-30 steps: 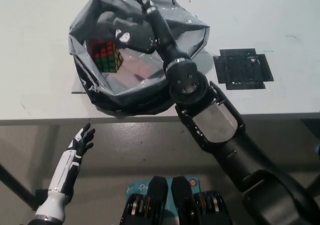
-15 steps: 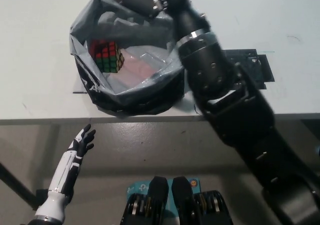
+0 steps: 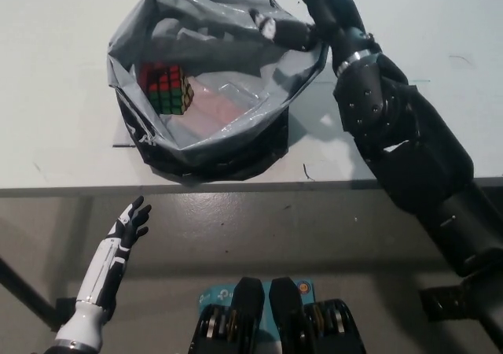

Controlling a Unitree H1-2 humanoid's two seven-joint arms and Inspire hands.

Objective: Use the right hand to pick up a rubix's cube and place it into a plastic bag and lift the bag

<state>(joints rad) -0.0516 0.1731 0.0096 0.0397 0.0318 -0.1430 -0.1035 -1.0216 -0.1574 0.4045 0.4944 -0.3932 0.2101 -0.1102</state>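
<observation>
A: Cube location?
B: Rubik's cube (image 3: 167, 88) sits inside the plastic bag (image 3: 236, 145) on the table (image 3: 63, 63), left side.
A: Hands?
B: My right hand (image 3: 284, 30) open above the bag's far rim. Left hand (image 3: 130, 222) released, below the table edge.

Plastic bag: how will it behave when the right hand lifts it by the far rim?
Probably floppy: the plastic bag is thin, creased film. The rubix's cube sits off-centre, so it may sag toward it. The right hand will hold only one edge, so it may tilt.
</observation>
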